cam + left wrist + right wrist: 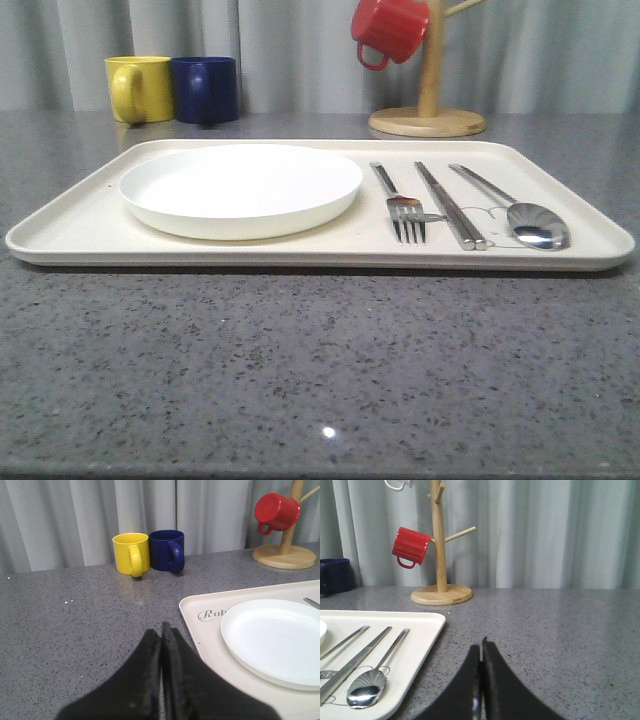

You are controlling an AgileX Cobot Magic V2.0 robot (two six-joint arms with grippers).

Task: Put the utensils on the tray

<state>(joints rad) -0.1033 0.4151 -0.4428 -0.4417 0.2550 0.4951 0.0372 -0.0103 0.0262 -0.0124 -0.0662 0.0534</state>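
A speckled grey stone counter runs back to a pale curtain. In the front view you see the tray (90, 225) lying flat on it, with the plate (240, 188) on its left half and the fork (402, 205), the chopsticks (449, 205) and the spoon (512, 208) laid side by side on its right half, near one another but apart. All four sit inside the rim, so the task looks finished. Behind stand a yellow mug (139, 88) and a blue mug (204, 88), and a red mug (388, 28) hangs on a wooden mug tree (429, 105).

In the left wrist view your left gripper (161, 630) is pressed together on nothing, over bare counter just beside the tray's corner.

In the right wrist view your right gripper (481, 647) is likewise closed and empty, over the counter beside the tray's other edge, the spoon nearest it.

Should you need to move anything, expect the steel pieces to be stiff, light and slippery, lying flush: pinch across the narrow handles near the middle. The chopsticks may roll apart, so take both together. The plate looks hard and breakable; grip it at the rim.
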